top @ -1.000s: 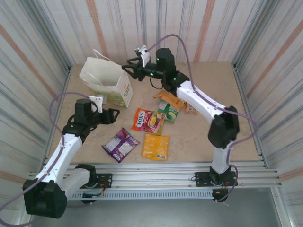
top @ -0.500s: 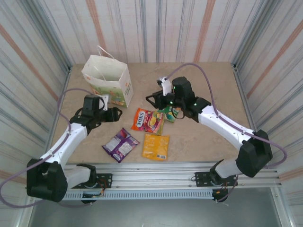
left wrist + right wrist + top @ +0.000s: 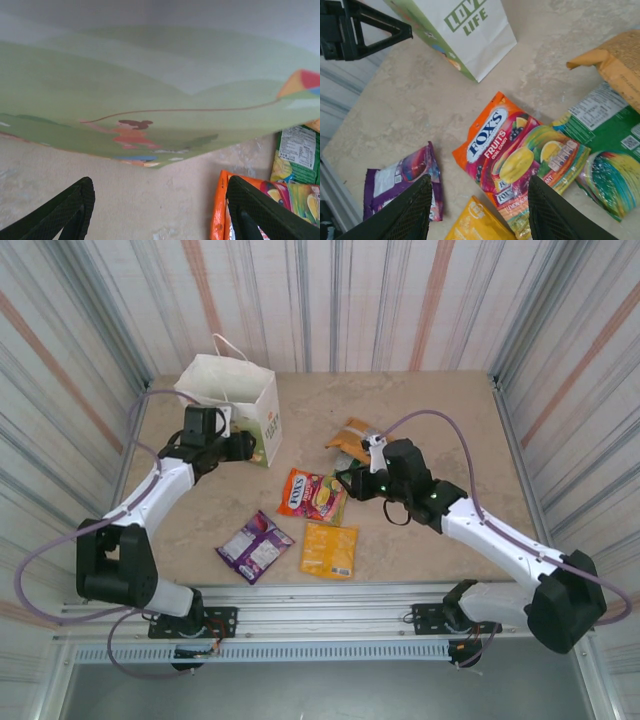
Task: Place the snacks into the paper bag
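Overhead, the left gripper [image 3: 242, 448] sits just beside the printed side of the paper bag [image 3: 228, 400], which stands upright and open-topped at the far left of the table [image 3: 440, 420]. In its wrist view the jaws are spread wide with nothing between them, and the bag's green hillside print lies just ahead. The right gripper [image 3: 347, 481] is above the loose snacks [image 3: 310, 495] at mid-table, its fingers apart and empty, with the FOX'S packet [image 3: 500, 145] below and between them.

That packet is orange, glossy and flat; it reads "FOX'S FRUITS" and carries fruit pictures. The bag's white end panel says "LOVE LIFE" in green. A green packet [image 3: 607, 160] lies against the FOX'S one, its white label too fine to read, and a tan-orange packet [image 3: 615, 60] lies just beyond it. Nearer the arms, a purple packet [image 3: 255, 545] and a yellow-orange packet [image 3: 329, 548] lie flat side by side, well apart from the bag.
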